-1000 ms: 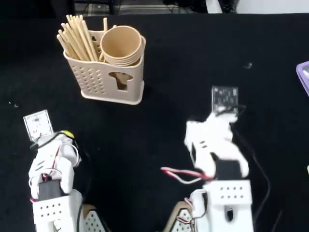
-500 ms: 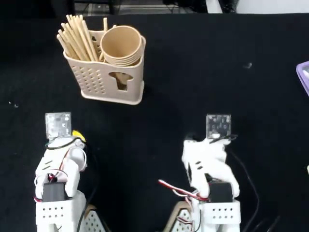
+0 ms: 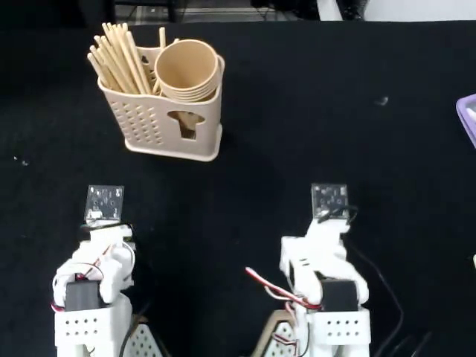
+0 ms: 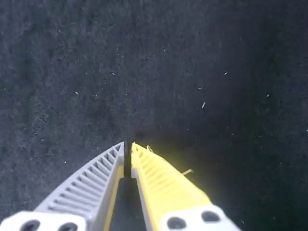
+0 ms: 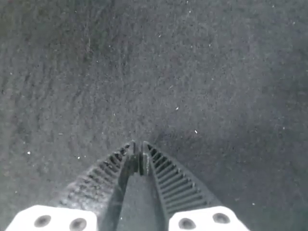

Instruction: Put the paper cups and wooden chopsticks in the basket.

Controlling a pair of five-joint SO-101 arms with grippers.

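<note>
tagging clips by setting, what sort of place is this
Probably a robotics lab bench: two small white arms mounted side by side at a black-covered table, with a basket of wooden chopsticks and paper cups set out.

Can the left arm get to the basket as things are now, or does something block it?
Probably yes. Only bare table lies between the left arm and the basket, and the left hand is shut and empty. The arm is folded near its base, so it must stretch forward.
</note>
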